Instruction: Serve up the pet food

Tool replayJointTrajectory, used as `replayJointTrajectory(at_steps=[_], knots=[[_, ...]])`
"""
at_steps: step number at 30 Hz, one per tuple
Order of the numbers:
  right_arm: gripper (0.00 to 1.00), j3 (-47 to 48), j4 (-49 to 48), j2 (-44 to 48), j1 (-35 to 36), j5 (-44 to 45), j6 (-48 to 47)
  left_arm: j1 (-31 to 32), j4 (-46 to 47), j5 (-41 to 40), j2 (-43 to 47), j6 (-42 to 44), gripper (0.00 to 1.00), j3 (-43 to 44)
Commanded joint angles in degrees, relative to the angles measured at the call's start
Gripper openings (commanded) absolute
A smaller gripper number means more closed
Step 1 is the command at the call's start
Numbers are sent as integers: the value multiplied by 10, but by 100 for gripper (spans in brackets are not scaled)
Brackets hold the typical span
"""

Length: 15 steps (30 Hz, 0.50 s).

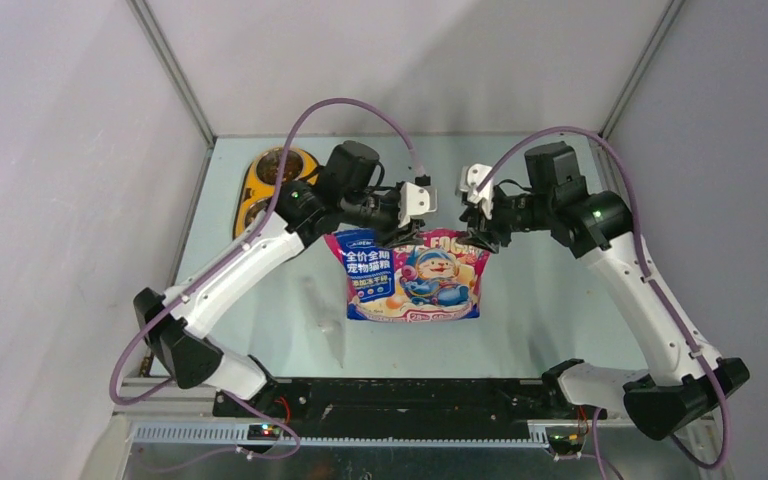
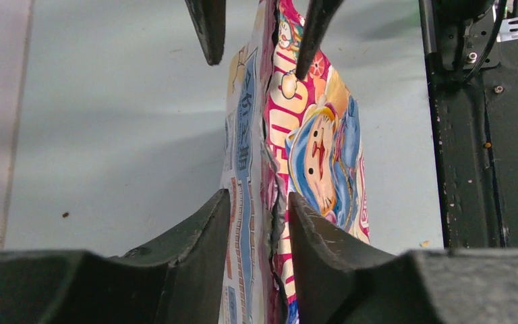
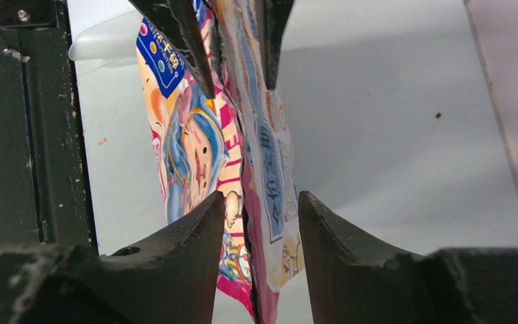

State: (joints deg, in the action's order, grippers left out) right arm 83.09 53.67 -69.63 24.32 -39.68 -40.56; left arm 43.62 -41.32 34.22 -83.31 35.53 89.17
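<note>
A glossy pink-and-blue plastic bag printed with a cartoon cat (image 1: 410, 280) is seen standing on end near the middle of the pale grey-green table (image 1: 560, 280). Its printed front is turned toward the near edge.

The bag's top edge is straddled near its middle by the left gripper (image 2: 257, 197). The jaws are parted about halfway, with the torn top edge running between them. The bag's walls lie against or just beside the inner faces of the fingers, but no pinch on them is seen.

The top right corner is straddled in the same way by the right gripper (image 3: 260, 197). Its jaws are likewise half spread, and table surface is visible between one finger and the bag, so nothing is clamped.

An orange-yellow double feeder with two round steel bowls (image 1: 244, 192) is set at the far left corner of the table, partly covered by the left arm. The small brown dry kibble pellets (image 1: 282, 163) are seen as a dark brown fill in the far bowl, though single pieces cannot be made out. A few stray brown crumbs (image 2: 65, 214) are scattered on the table beside the bag.
</note>
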Motion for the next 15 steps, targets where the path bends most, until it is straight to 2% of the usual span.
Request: replayJointTrajectory(at_steps=[1,5,7,8,9,10,11,13,15], knots=[[45,-13,-32,-16,18,-18,-24,2,2,11,-6,20,37,29],[36,-16,-32,-26,33,-7,-32,1,-6,-8,-11,1,29,31],[18,-18,-26,-24,34,-4,-41,-1,-8,-13,-7,-7,22,25],[14,-18,-23,-21,32,-3,-43,-2,-12,-12,-5,-8,15,21],[5,-19,-22,-19,30,-2,-44,-4,-15,-9,0,-7,11,19],[2,-21,-21,-15,24,-3,-44,-6,-25,-7,2,-2,4,13],[0,-23,-23,-13,16,-4,-42,-11,-29,-1,8,1,2,9],[0,-24,-27,-6,1,-12,-21,-22,-38,3,19,7,1,-7],[0,-25,-28,3,-10,-18,-10,-34,-47,6,29,21,15,-26]])
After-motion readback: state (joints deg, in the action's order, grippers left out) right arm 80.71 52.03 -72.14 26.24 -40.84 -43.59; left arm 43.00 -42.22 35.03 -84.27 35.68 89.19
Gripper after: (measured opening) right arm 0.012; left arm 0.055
